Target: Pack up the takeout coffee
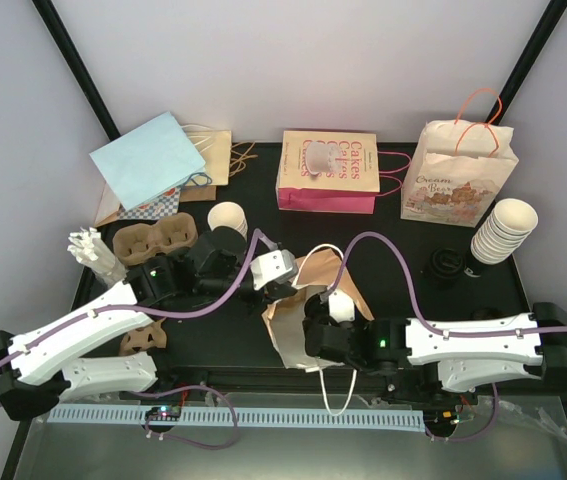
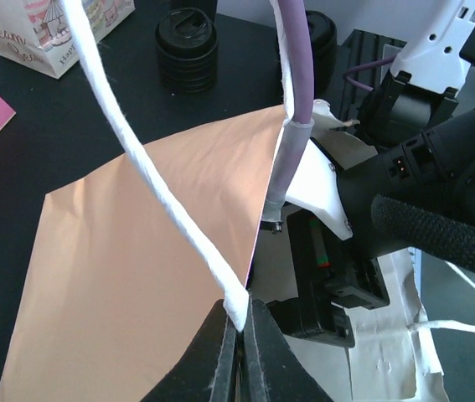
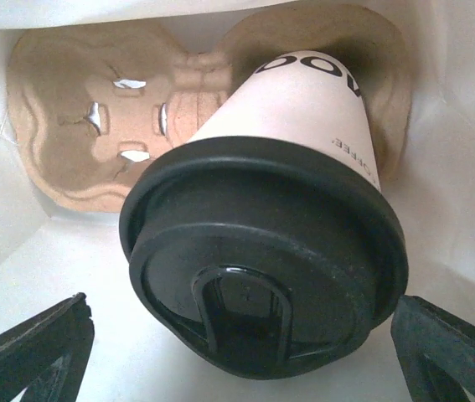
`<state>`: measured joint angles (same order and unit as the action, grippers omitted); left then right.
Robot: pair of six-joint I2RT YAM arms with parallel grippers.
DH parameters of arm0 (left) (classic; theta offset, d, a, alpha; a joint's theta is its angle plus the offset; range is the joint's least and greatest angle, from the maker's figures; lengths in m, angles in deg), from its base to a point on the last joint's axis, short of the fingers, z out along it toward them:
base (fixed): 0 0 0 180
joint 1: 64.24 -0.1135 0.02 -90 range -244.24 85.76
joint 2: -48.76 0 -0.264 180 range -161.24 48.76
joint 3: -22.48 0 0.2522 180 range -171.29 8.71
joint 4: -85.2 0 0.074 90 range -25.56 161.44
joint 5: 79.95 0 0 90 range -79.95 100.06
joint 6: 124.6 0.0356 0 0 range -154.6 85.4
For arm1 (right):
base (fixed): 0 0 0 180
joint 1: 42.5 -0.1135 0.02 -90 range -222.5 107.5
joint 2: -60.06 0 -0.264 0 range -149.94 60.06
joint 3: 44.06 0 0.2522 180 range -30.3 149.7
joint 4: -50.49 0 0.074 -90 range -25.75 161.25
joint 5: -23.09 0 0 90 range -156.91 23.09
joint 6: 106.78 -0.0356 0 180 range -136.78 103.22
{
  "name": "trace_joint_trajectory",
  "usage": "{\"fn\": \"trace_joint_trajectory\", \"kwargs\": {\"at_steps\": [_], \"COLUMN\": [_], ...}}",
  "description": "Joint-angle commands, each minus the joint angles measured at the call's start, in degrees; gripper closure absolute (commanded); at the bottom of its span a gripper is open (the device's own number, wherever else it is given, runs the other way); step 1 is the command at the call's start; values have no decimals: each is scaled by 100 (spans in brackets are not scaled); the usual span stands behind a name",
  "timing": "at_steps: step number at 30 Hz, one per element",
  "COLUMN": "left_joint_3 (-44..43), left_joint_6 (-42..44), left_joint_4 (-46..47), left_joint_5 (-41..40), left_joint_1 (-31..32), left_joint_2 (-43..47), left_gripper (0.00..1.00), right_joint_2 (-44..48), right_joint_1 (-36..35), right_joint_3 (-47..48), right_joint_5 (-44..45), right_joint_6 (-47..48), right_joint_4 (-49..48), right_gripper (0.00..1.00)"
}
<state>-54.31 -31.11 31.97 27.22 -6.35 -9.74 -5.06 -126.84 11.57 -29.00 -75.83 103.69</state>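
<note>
The takeout coffee cup (image 3: 304, 109), cream-white with a black lid (image 3: 262, 251), sits tilted in the right pocket of a brown pulp carrier (image 3: 86, 126) inside a paper bag with white inner walls (image 3: 2, 209). My right gripper (image 3: 241, 335) is open inside the bag, its fingers (image 3: 36, 343) wide apart on either side of the lid and not touching it. My left gripper (image 2: 243, 314) is shut on the bag's white rope handle (image 2: 136, 159) and holds it up. From above, the brown bag (image 1: 298, 340) lies mid-table between both grippers; the cup is hidden there.
A stack of cups (image 1: 227, 218), an empty carrier (image 1: 153, 240) and another carrier (image 1: 143, 340) are on the left. A cup stack (image 1: 503, 230) and black lids (image 1: 443, 265) are on the right. Blue (image 1: 148, 160), pink (image 1: 328, 170) and printed (image 1: 458, 175) bags stand at the back.
</note>
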Motion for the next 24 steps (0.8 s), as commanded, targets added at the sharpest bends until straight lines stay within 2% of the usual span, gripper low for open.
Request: {"fn": "trace_joint_trajectory", "kwargs": {"at_steps": [1,7,15,24], "left_joint_3": [-17,41,109,102], "left_joint_6": [-267,-387,-445,-445], "left_joint_4": [309,435,470,490], "left_joint_5": [172,149,95,115], "left_joint_1": [102,254,306,336], "left_joint_2": [51,15,39,20], "left_gripper": [98,98,98,98], "right_joint_2": [1,267,608,510], "right_joint_1": [5,60,373,672], "right_joint_3": [-87,-409,-415,-179], "right_joint_5": [307,136,-145,-367], "right_joint_6": [-1141,-1324,-1337,-1312], "right_joint_4": [448,69,100,244], "right_gripper": [0,0,0,0]}}
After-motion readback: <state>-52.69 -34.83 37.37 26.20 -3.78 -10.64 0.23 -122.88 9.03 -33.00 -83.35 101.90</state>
